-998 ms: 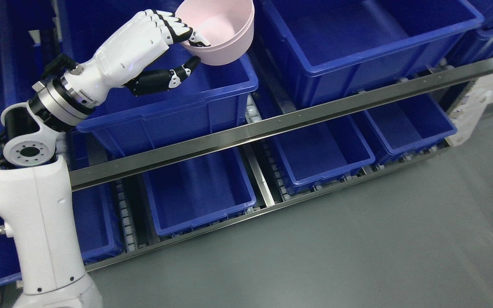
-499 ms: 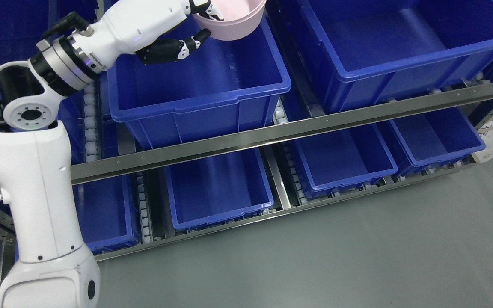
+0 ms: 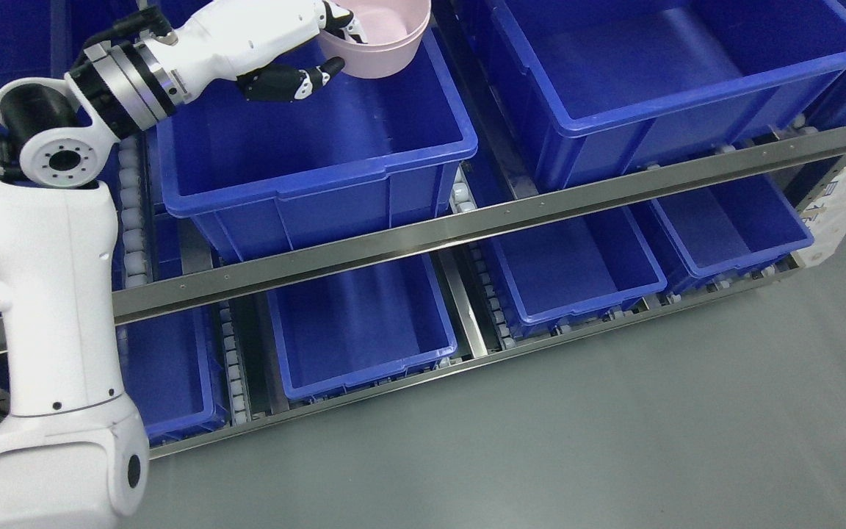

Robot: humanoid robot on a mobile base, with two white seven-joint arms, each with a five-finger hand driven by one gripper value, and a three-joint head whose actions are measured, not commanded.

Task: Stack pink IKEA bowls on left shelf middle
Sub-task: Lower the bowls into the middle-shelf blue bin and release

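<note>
Left arm (image 3: 48,294): white, entered from the lower left, raised along the left edge and bent over the upper shelf level.

Left hand (image 3: 298,37): seen at the top, closed on the near rim of a pink bowl (image 3: 386,37); fingers are hooked over the rim into the bowl, and the dark thumb (image 3: 313,73) is pressed against the outer wall below.

Pink bowl: held upright and slightly tilted, above the far end of a large blue bin (image 3: 320,176) on the upper level. Whether its base touches the bin cannot be told. The bowl's top is cut by the frame edge.

Metal rail (image 3: 467,220): run diagonally across the shelf front, below the upper bins.

Second large blue bin (image 3: 651,110): placed to the right on the upper level.

Lower level: 4 smaller blue bins (image 3: 364,330) are set in a row beneath the rail, the leftmost partly hidden by the arm.

Grey floor (image 3: 614,441): seen at the lower right.
</note>
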